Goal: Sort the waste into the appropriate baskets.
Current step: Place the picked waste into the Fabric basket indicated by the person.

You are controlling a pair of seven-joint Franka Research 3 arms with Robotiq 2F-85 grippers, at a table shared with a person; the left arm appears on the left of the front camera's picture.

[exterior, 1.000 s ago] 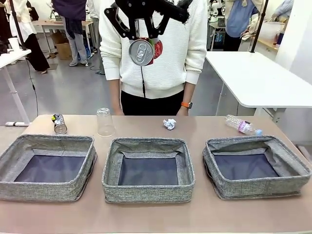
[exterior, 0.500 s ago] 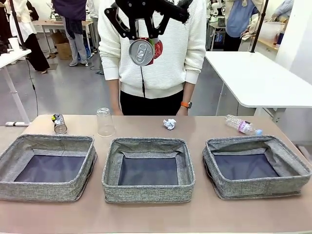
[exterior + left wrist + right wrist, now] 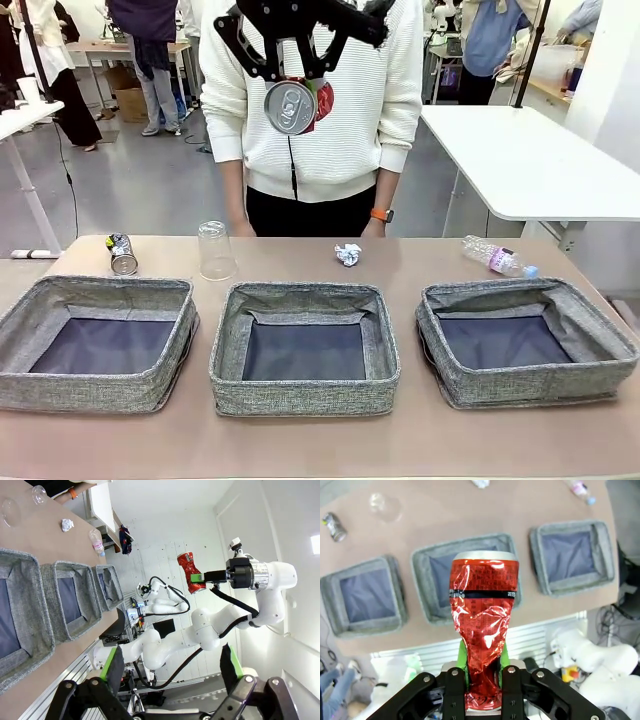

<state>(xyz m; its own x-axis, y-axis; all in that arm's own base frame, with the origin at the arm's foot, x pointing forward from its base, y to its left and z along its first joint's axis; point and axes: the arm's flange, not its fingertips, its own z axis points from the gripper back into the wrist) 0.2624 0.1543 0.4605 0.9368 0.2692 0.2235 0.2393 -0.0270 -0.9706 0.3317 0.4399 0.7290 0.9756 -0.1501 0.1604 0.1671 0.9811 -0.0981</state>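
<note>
High above the table, my right gripper (image 3: 290,72) is shut on the crushed red can (image 3: 291,107), whose silver end faces the front camera. In the right wrist view the can (image 3: 482,625) stands upright between the green pads (image 3: 463,656), over the middle basket (image 3: 420,590). My left gripper (image 3: 171,665) is open, holds nothing, and looks toward the right arm's can (image 3: 190,572). Three grey baskets (image 3: 90,390) (image 3: 303,393) (image 3: 530,385) stand in a row. Behind them lie a silver-dark can (image 3: 122,254), a clear cup (image 3: 215,250), a paper ball (image 3: 347,254) and a bottle (image 3: 498,257).
A person in a white sweater (image 3: 330,120) stands at the far edge, behind the middle basket, with an orange wristband (image 3: 382,215) near the paper ball. A white table (image 3: 530,160) stands off to the right. All three baskets show bare dark bottoms.
</note>
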